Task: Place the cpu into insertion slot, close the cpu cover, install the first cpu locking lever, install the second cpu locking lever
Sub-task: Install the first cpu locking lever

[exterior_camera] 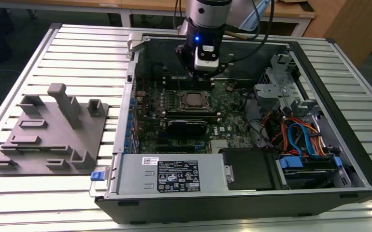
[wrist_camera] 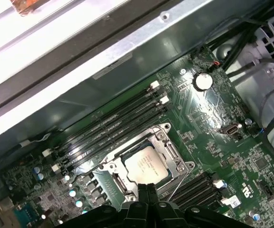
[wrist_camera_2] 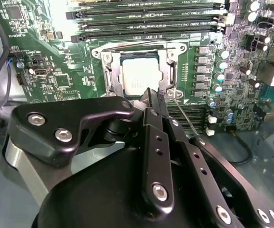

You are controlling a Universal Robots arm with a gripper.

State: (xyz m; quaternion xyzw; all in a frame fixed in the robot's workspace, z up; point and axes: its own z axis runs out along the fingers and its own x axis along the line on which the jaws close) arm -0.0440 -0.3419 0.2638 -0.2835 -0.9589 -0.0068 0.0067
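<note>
at the exterior view's left a grey moulded fixture [exterior_camera: 47, 133] lay on the slatted table [exterior_camera: 83, 53]. beside it stood the open computer case [exterior_camera: 340, 121], its green motherboard [exterior_camera: 173, 121] facing up. near the board's middle the cpu [exterior_camera: 192, 100] sat in the insertion slot [wrist_camera_2: 101, 52], its dull silver top showing through the window of the cpu cover [wrist_camera_2: 171, 76], which lay flat over it. the tool [exterior_camera: 202, 76] hung over the board right by the slot. in both wrist views its black fingers [wrist_camera: 141, 194] were clenched together with nothing between them, tips just beside the cover's edge. a thin wire lever [wrist_camera_2: 185, 116] ran slanted out from the slot's corner near those tips, over black memory slots [wrist_camera_2: 196, 110]. toward the exterior view's right, orange and blue cables [exterior_camera: 295, 135] crowded the case.
</note>
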